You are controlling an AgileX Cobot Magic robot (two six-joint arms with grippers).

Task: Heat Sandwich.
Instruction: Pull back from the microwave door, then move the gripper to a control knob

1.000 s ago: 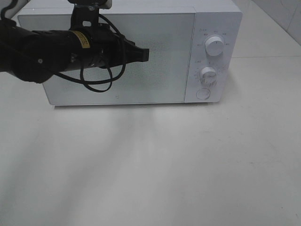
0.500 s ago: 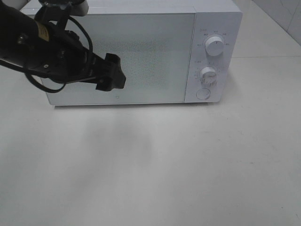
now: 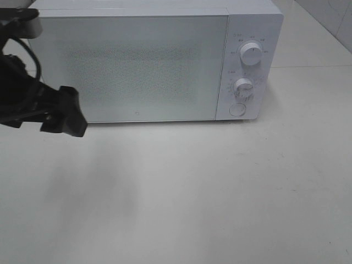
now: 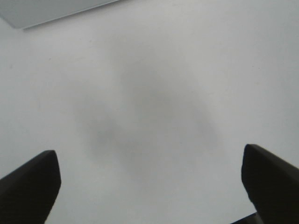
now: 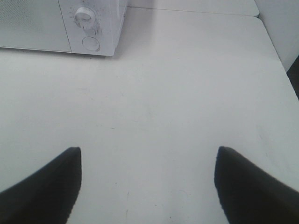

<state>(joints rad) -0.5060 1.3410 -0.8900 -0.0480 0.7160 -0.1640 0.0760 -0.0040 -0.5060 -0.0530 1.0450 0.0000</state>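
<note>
Microwave stands at the back of the white surface, door shut. The door panel is frosted and speckled; nothing behind it can be made out. Control strip on its right: upper knob, lower knob, round button below them.

Sandwich: not seen in any view, so its place cannot be told.

Left tool: at the left edge of the high view, just off the microwave's lower left corner and above the bare surface. Its own camera shows the two dark fingers spread to opposite sides of the view, with only pale surface and a soft shadow between them. Wide open, holding nothing.

Right tool: outside the high view. Its own camera shows the fingers well apart over bare surface, nothing between them. Open, empty. The microwave's control end lies well ahead of it, lower knob and button visible.
</note>
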